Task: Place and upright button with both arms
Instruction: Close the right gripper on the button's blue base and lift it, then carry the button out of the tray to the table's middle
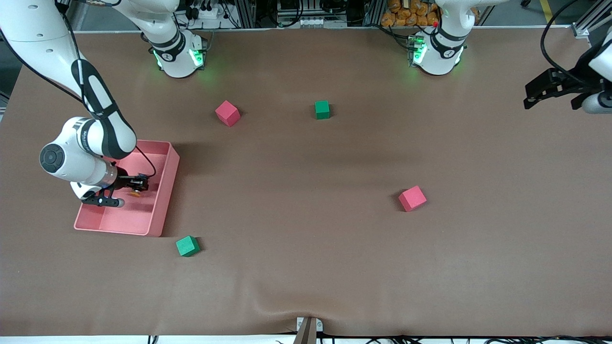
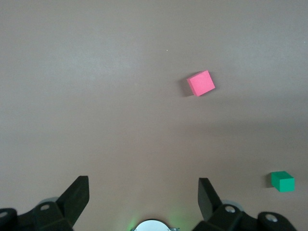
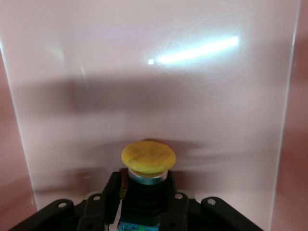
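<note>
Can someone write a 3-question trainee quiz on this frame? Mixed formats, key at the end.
1. True or false: the right tool is inside the pink bin, shut on the button.
2. How many foam cubes lie on the table?
3. The left tool is: A) open, waiting at the left arm's end of the table; B) shut on a cube; C) in the bin.

Key: 1 true; 2 four, two pink and two green; 3 A.

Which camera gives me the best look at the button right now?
The right wrist view: the button sits at the lower middle of the frame, orange cap clear, black body between the right gripper fingers over the pink tray. The front view shows only an orange speck. The left wrist view misses it.
</note>
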You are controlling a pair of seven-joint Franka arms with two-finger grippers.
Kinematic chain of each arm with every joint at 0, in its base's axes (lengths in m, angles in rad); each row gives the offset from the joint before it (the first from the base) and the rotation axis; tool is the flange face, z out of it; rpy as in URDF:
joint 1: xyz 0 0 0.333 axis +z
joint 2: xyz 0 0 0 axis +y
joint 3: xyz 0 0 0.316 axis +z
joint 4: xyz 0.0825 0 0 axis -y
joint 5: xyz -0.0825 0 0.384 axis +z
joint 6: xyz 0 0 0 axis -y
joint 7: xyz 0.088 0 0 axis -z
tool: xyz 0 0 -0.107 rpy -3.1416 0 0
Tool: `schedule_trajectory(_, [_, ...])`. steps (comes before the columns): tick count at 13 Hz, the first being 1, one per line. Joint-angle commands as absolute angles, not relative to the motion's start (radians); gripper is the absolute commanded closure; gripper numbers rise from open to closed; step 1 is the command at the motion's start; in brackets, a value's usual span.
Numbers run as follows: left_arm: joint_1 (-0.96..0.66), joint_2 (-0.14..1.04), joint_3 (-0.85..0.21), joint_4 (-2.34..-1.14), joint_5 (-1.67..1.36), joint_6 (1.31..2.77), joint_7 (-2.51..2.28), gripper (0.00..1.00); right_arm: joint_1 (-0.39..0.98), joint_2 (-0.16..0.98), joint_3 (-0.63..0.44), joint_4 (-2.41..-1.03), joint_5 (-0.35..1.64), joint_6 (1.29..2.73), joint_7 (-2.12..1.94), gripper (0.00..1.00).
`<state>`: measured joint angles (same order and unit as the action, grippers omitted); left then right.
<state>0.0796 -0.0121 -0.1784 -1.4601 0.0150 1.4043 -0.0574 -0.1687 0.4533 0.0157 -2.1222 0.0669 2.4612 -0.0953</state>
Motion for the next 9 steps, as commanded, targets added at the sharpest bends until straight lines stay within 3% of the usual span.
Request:
schedule_trajectory(1, [0.084, -0.022, -0.186, -1.474, 0.023, 1.401, -0.043, 0.0, -0.193, 0.445, 0.028, -2.056, 0.083, 2.352, -0.129, 1.0])
schedule_trajectory(3, [0.083, -0.015, -0.186, -1.476, 0.026, 1.401, -0.044, 0.0, -0.19, 0.437, 0.028, -1.984, 0.083, 2.228, -0.123, 1.0])
schedule_trajectory(7, [0.119, -0.022, -0.173, -1.47, 0.031, 1.362, -0.054, 0.0, -0.141, 0.431, 0.034, -1.7, 0.086, 1.832, -0.11, 1.0])
schedule_trajectory(9, [0.12, -0.002, -0.175, -1.471, 0.031, 1.371, -0.051, 0.0, -0.094, 0.431, 0.034, -1.599, 0.086, 1.741, -0.11, 1.0])
